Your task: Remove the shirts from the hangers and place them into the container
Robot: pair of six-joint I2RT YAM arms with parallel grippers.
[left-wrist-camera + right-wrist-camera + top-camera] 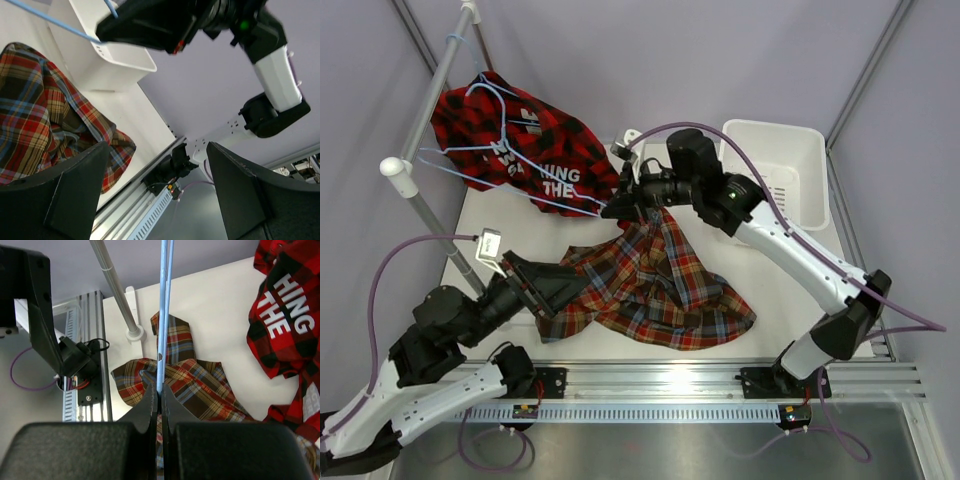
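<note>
Red-and-tan plaid shirt (660,290), crumpled, loosely spread

red-black check shirt (560,135), multicolour plaid shirt (660,290), light-blue hanger (162,340), white basket (775,150)

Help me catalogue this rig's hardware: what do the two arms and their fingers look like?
Both the left arm and right arm have white tubular links joined by chunky black joints. Thin purple cables loop along each. The fingers are matt black and wedge-shaped. A small green light glows on the right wrist.
</note>
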